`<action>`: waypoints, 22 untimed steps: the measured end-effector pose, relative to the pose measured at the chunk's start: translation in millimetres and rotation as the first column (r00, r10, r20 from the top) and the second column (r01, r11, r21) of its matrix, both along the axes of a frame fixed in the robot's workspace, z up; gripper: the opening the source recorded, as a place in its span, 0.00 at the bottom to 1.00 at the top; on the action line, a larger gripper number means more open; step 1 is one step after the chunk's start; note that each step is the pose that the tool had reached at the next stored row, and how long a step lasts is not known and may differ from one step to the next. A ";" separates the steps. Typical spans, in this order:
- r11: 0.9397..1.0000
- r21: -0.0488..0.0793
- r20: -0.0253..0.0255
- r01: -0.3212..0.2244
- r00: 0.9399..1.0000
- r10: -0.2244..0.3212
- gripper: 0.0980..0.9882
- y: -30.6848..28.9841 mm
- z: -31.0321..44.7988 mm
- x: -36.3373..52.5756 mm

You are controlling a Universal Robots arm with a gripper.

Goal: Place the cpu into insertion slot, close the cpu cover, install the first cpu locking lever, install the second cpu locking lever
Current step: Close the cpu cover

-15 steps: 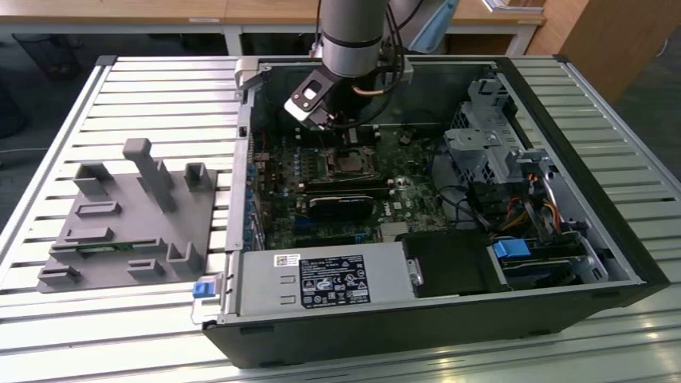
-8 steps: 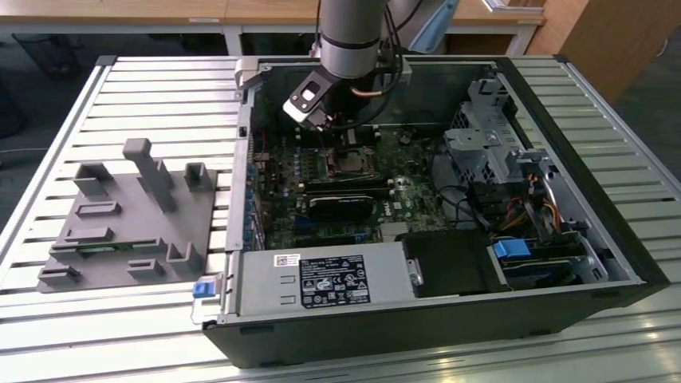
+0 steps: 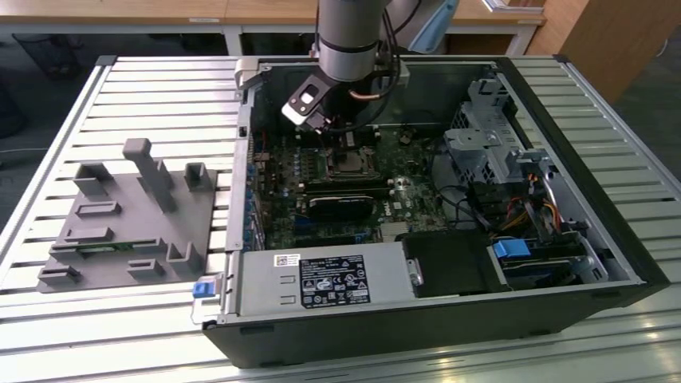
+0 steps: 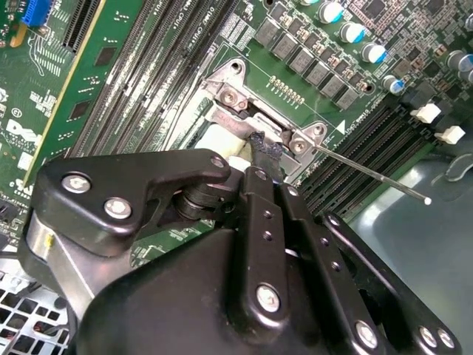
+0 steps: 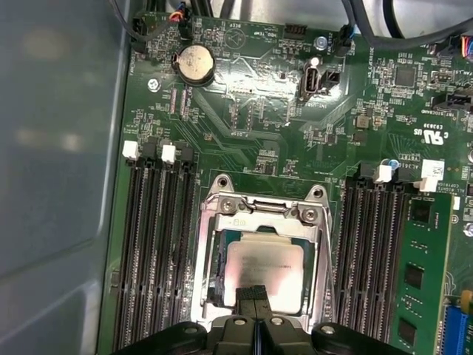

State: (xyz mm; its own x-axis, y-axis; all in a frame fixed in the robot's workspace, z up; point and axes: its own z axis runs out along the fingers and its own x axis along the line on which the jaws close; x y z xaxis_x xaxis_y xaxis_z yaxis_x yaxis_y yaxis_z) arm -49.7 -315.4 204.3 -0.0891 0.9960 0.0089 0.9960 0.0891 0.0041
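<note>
First wrist view showed the cpu lying flat, silvery-tan face up, seated square in the insertion slot at mid-motherboard, its edges parallel to the long black memory slots flanking it. The thin silver cpu cover framed it. The arm stood vertical inside the open case. The gripper had its fingers pressed together, empty, tips at the cover's edge. A slim steel lever angled outward.
</note>
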 end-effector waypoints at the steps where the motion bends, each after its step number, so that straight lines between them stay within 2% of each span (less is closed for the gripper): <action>1: 1.000 0.000 0.000 0.000 1.000 0.000 0.01 0.0 -0.6 0.0; 10: 1.000 0.000 0.000 0.000 1.000 0.000 0.01 0.0 -3.8 -0.3; 18: 1.000 0.000 0.000 0.000 1.000 0.000 0.01 0.1 -1.5 -0.7; 22: 1.000 0.000 0.000 0.000 1.000 0.000 0.01 0.0 -1.3 -4.1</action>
State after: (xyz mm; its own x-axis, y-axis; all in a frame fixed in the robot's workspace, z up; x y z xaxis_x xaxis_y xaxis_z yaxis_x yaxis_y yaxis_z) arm -53.8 -315.4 203.0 -0.0896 0.9959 0.0087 0.9960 0.0896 0.0043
